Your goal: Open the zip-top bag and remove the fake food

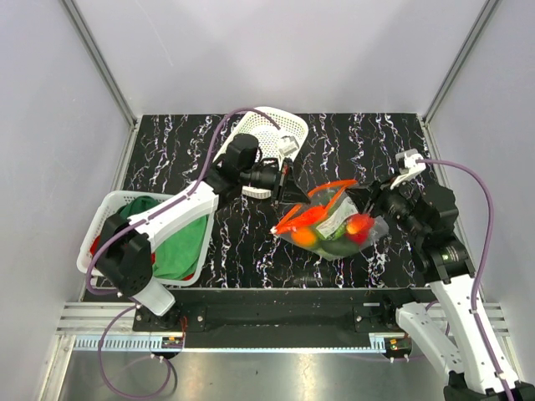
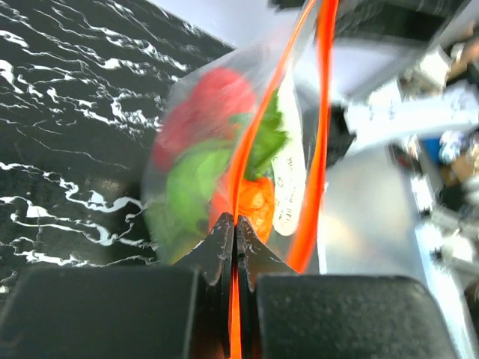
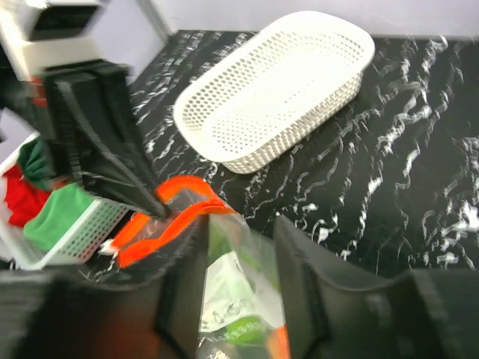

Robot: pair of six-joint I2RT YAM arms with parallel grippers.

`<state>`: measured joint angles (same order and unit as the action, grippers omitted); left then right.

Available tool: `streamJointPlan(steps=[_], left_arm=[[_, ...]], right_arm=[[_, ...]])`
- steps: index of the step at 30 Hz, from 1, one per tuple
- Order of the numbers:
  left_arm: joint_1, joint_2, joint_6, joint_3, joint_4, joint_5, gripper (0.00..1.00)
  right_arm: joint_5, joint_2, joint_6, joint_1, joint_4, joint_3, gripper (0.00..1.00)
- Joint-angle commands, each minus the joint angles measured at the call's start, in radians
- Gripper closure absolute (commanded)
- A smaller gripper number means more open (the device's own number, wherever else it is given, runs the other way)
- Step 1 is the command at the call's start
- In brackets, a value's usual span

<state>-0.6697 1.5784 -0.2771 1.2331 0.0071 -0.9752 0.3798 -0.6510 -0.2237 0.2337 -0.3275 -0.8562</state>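
At the left edge of the black, white-veined marble-pattern desk (image 1: 184,142), a white rectangular mesh basket (image 1: 109,205) holds a green folded cloth (image 1: 184,242) and a red cloth (image 1: 99,248). The left gripper (image 1: 291,199) reaches over the middle of the desk. The left wrist view shows its black fingers (image 2: 217,247) pressed fully together on one lip of the red-orange zip strip (image 2: 238,172). The other lip curves free to their right, so the mouth stands parted. A white oval mesh basket (image 1: 269,134) sits at the far edge. The clear, crinkly plastic zip-top bag (image 1: 338,209) is right of mid-desk, between the two grippers. From above, its strip slants from near left up to far right. The mouth faces the far-left corner, and the long axis runs from there toward the near-right corner, where the closed bottom points. Whether the bottom touches the desk cannot be told. The glossy plastic fake food (image 1: 361,224) fills the bag, with orange to the left, green in the middle and red to the right. The top view shows these pieces only through the film, and the left wrist view, looking nearly level across the strip, also sees them through the film. The right gripper (image 1: 380,203) is at the bag's right side. Only the right wrist view shows its fingers (image 3: 296,277) standing partway apart with the film between them; whether the pads touch it cannot be told.
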Motion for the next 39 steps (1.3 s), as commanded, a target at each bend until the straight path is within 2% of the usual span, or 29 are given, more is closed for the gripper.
streamJointPlan(steps=[1, 5, 6, 9, 14, 19, 23, 27, 28, 29, 36, 38, 39], left_arm=[[-0.01, -0.04, -0.258, -0.038, 0.203, 0.136, 1.0], [-0.014, -0.054, -0.452, -0.116, 0.333, 0.23, 1.0], [-0.019, -0.06, -0.473, -0.13, 0.355, 0.256, 1.0], [-0.041, -0.067, -0.525, -0.165, 0.433, 0.297, 1.0], [-0.067, -0.086, -0.527, -0.169, 0.421, 0.38, 1.0], [-0.074, -0.092, -0.534, -0.165, 0.416, 0.434, 1.0], [-0.082, -0.09, -0.533, -0.161, 0.415, 0.444, 1.0], [-0.094, -0.083, -0.53, -0.153, 0.407, 0.449, 1.0], [-0.096, -0.08, -0.528, -0.15, 0.406, 0.451, 1.0], [-0.097, -0.075, -0.528, -0.149, 0.406, 0.455, 1.0], [-0.116, -0.055, -0.522, -0.123, 0.392, 0.463, 1.0], [-0.117, -0.051, -0.522, -0.116, 0.392, 0.466, 1.0], [-0.119, -0.047, -0.522, -0.113, 0.39, 0.467, 1.0]], right_arm=[[-0.107, -0.109, -0.052, -0.001, -0.051, -0.033, 0.47], [-0.142, -0.231, -0.135, -0.002, -0.198, -0.119, 0.33], [-0.171, -0.252, -0.152, -0.001, -0.234, -0.142, 0.25], [-0.196, -0.312, -0.197, 0.0, -0.355, -0.246, 0.15], [-0.3, -0.303, -0.218, -0.002, -0.501, -0.336, 0.11], [-0.328, -0.276, -0.236, 0.0, -0.6, -0.365, 0.11], [-0.251, -0.253, -0.238, 0.0, -0.604, -0.342, 0.04], [-0.197, -0.233, -0.273, 0.0, -0.553, -0.284, 0.06], [-0.17, -0.233, -0.291, 0.0, -0.535, -0.27, 0.09], [-0.115, -0.233, -0.302, 0.0, -0.516, -0.256, 0.16], [-0.076, -0.222, -0.347, 0.001, -0.45, -0.162, 0.27], [-0.059, -0.217, -0.358, 0.0, -0.452, -0.146, 0.31], [-0.052, -0.213, -0.371, 0.0, -0.453, -0.139, 0.37]])
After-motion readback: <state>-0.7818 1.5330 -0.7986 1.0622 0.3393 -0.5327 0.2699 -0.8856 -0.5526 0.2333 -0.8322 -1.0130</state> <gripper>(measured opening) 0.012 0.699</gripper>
